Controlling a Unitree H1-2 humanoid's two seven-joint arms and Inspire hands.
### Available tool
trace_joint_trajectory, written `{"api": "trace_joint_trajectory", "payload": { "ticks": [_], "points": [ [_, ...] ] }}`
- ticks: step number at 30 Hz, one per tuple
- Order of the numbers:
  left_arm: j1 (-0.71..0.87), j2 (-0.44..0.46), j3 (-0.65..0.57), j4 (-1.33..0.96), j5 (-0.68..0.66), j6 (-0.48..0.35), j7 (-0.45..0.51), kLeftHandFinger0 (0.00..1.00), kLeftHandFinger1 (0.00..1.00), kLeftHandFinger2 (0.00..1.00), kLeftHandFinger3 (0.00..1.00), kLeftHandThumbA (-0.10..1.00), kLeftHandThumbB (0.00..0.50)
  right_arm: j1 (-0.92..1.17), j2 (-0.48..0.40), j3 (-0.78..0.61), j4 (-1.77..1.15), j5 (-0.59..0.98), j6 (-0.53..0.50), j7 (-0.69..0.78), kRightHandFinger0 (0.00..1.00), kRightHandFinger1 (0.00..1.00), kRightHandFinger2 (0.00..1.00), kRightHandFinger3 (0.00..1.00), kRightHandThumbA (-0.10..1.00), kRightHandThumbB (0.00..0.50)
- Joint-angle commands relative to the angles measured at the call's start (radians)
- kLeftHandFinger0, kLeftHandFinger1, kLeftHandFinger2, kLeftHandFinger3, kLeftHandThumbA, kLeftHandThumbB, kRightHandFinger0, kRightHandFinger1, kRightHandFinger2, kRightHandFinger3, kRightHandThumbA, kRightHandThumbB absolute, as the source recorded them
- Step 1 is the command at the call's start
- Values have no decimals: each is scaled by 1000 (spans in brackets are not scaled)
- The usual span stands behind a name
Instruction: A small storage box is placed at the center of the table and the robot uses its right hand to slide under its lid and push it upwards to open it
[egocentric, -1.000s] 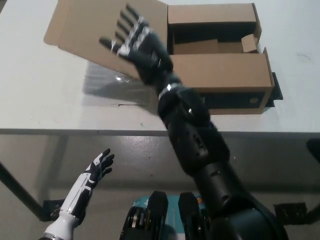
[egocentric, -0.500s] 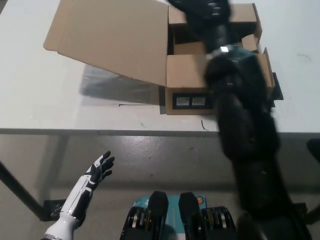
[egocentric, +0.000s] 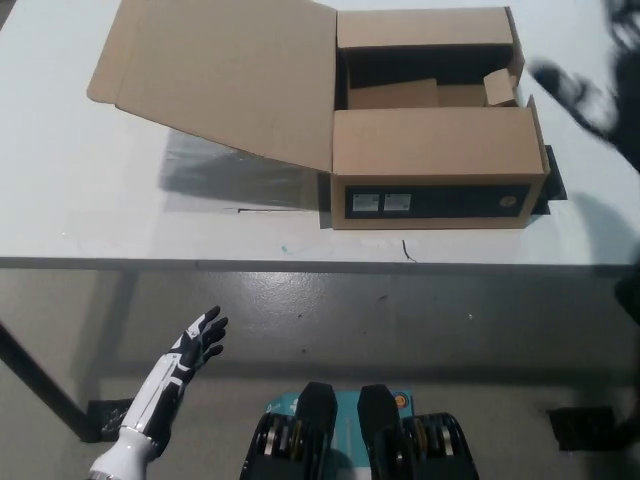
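White tabletop fills the upper part of the view, and the cardboard storage box sits near its middle with the lid thrown open to the left. To the box's right, close beside it, the black right hand shows as a blur; whether it's spread or closed I can't tell. Below the table edge, the white left hand rests, fingers apart and empty.

I see a plain brown cardboard storage box whose dark front panel carries two small white labels. Its lid is the same unprinted brown. The desk is white, and the floor below is grey. My left hand is white with black fingers; my right hand is a black blur.
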Motion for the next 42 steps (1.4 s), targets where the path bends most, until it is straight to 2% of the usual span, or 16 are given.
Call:
{"api": "trace_joint_trajectory", "payload": {
  "ticks": [1,7,8,9,10,11,14,15,18,19,21,25,27,29,39,42],
  "points": [
    [11,7,15,-38,-34,-47,-16,1000,1000,1000,1000,1000,300,281,-94,-78,-314,-88,-106,37,1000,1000,1000,1000,1000,350],
    [4,5,17,-33,-36,-50,-20,1000,1000,1000,1000,1000,301,374,-98,-56,-301,-84,-133,27,1000,1000,1000,1000,1000,337],
    [15,3,15,-36,-34,-52,-20,1000,1000,1000,1000,1000,281,428,-84,-40,-269,-87,-168,42,1000,1000,1000,1000,1000,311],
    [32,1,13,-39,-31,-57,-21,1000,1000,1000,1000,1000,279,516,-59,-13,-213,-99,-225,65,1000,1000,1000,1000,1000,321],
    [32,0,14,-38,-33,-58,-20,1000,1000,1000,1000,1000,279,527,-56,-8,-203,-107,-231,64,1000,1000,1000,1000,1000,323],
    [45,1,16,-52,-33,-45,-19,1000,1000,1000,1000,1000,286,562,-36,14,-167,-125,-245,61,1000,1000,1000,1000,1000,351],
    [44,2,17,-53,-35,-40,-20,1000,1000,1000,1000,1000,288,568,-35,26,-147,-128,-261,56,1000,1000,1000,1000,1000,352],
    [41,3,17,-51,-33,-42,-20,1000,1000,1000,1000,1000,285,569,-24,34,-99,-153,-279,50,1000,1000,1000,1000,1000,380],
    [33,6,17,-46,-25,-45,-18,1000,1000,1000,1000,1000,286,567,-7,52,16,-192,-342,46,1000,1000,1000,1000,1000,367],
    [32,5,18,-41,-33,-50,-20,1000,1000,1000,1000,1000,286,568,-3,62,81,-189,-354,53,1000,1000,1000,1000,1000,322],
    [30,2,19,-40,-38,-49,-21,1000,1000,1000,1000,1000,288,566,2,72,156,-192,-381,56,1000,1000,1000,1000,1000,286],
    [28,3,20,-38,-40,-51,-20,1000,1000,1000,1000,1000,288,563,1,79,183,-200,-402,49,1000,1000,1000,1000,1000,284],
    [29,4,20,-45,-46,-44,-24,1000,1000,1000,1000,1000,293,540,5,104,319,-184,-417,77,1000,1000,1000,1000,1000,205],
    [29,6,19,-48,-41,-42,-23,1000,1000,1000,1000,1000,294,529,8,111,370,-183,-437,80,1000,1000,1000,1000,1000,170],
    [9,11,27,-43,-37,-42,-15,1000,1000,1000,1000,1000,286,494,-5,130,467,-239,-409,60,1000,1000,1000,1000,1000,176],
    [4,9,28,-36,-41,-48,-17,1000,1000,1000,1000,1000,272,491,-10,130,481,-238,-413,63,1000,1000,1000,1000,1000,149]
  ]
}}
